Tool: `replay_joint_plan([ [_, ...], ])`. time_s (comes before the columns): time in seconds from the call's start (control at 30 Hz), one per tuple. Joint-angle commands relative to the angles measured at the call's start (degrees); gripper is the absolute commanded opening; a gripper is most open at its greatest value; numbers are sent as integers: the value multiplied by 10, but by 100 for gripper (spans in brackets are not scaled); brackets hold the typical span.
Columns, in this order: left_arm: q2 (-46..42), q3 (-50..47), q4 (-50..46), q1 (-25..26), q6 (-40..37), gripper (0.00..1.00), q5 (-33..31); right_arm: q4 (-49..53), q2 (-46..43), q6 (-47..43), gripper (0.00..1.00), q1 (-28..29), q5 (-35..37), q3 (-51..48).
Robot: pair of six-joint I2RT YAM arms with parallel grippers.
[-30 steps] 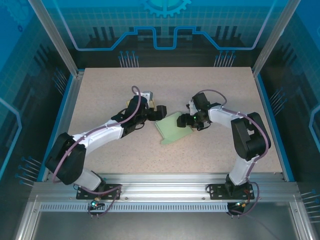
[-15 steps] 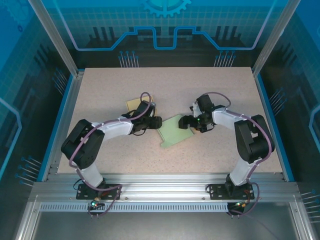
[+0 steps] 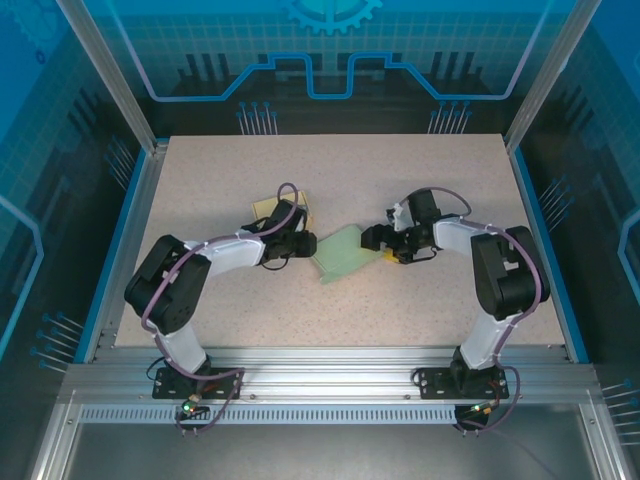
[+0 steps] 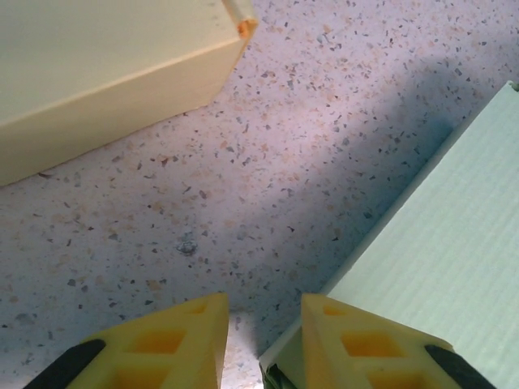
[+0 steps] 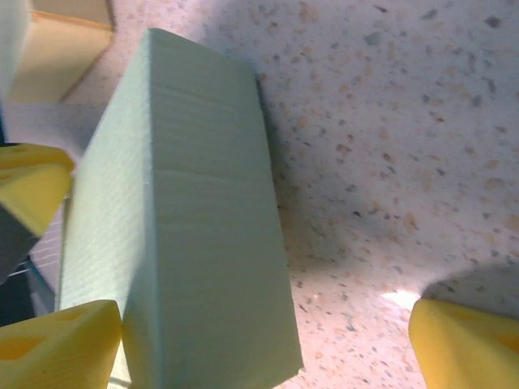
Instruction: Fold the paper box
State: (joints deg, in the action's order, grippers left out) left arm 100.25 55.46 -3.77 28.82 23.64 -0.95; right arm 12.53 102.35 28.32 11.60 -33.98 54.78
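Right tool (image 5: 263,324) spread wide astride the paper box (image 5: 186,243); left tool (image 4: 263,312) slightly parted at its corner.

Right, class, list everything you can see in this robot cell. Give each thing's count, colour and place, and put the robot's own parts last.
green paper box: one, pale green, mid-table between the two grippers
yellow paper box: one, pale yellow, just behind the left gripper, partly hidden by the arm
table: one, speckled beige, under everything
frame rail: one, silver, along the near edge
left arm: one, white and black, reaching in from the left
right arm: one, white and black, reaching in from the right
left gripper: one, yellow fingers, narrowly open at the green box's left edge
right gripper: one, yellow fingers, wide open at its right edge
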Motion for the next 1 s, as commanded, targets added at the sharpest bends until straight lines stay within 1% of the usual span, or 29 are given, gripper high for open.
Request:
replay_joint_plan([
  [0.0,23,-22,-32,-13,-8,30,8,-68,38,36,90,-1,-77,-16],
  [0.07,27,-17,-31,-12,-10,31,13,-104,49,60,88,-1,-103,-20],
  [0.17,35,-13,-24,-12,-9,31,25,-151,62,94,80,1,-133,-22],
  [0.27,35,-15,-15,-13,-7,31,34,-162,61,106,72,9,-143,-20],
  [0.4,25,-17,-2,-12,-6,35,43,-168,47,127,63,12,-150,-22],
  [0.53,-3,-15,4,-12,-20,45,52,-144,29,149,53,12,-147,-24],
  [0.63,-43,-18,16,-13,-32,53,69,-105,15,157,44,12,-150,-22],
  [0.73,-94,-45,66,-11,-48,63,89,-45,5,150,41,11,-152,-9],
  [0.83,-156,-104,166,2,-107,76,88,14,-4,135,40,10,-148,12],
  [0.9,-193,-152,250,26,-194,84,100,44,-8,129,40,10,-144,25],
  [0.97,-225,-193,300,69,-318,93,115,67,-10,126,40,10,-141,36],
])
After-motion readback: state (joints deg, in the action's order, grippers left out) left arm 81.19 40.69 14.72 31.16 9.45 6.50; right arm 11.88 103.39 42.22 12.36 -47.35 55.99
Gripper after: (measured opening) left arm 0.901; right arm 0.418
